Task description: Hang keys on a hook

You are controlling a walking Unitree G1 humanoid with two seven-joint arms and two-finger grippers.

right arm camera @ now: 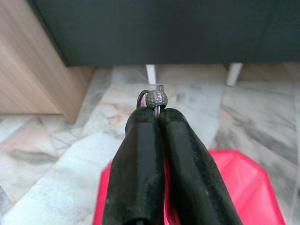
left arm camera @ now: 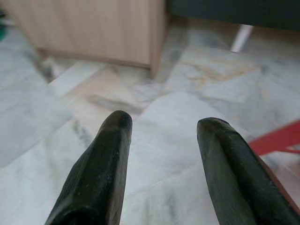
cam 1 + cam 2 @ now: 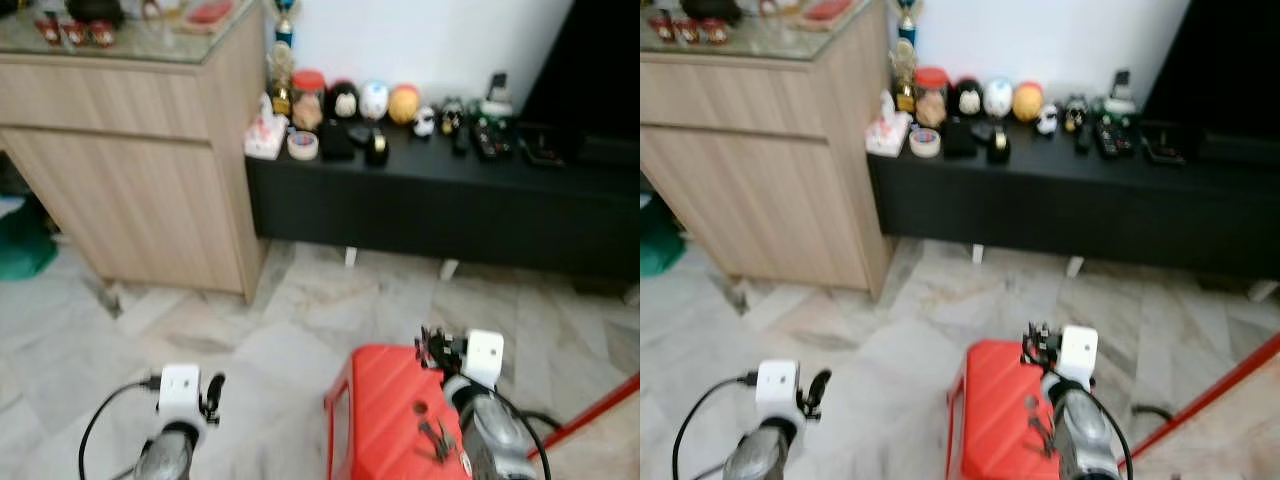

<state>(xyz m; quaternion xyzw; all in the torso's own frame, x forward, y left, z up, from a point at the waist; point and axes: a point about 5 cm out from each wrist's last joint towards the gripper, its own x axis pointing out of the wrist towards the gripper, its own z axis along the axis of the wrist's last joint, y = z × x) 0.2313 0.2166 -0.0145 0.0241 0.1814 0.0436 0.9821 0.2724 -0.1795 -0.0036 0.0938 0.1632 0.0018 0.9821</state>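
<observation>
While the left gripper (image 2: 161,136) gapes, right gripper (image 1: 157,115) pinches keys (image 1: 156,97)

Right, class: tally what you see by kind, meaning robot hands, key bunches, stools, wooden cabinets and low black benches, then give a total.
Hands: 2 (left hand, right hand)
Key bunches: 2
Red stool: 1
Wooden cabinet: 1
Black bench: 1
Total: 7

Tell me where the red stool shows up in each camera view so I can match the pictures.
Left eye view: red stool at bottom centre, under the right gripper.
Right eye view: same stool, bottom centre.
Left wrist view: a red sliver at the right edge.
Right wrist view: red top behind the fingers shut on the keys.
Shared landmark: the wooden cabinet's corner.
</observation>
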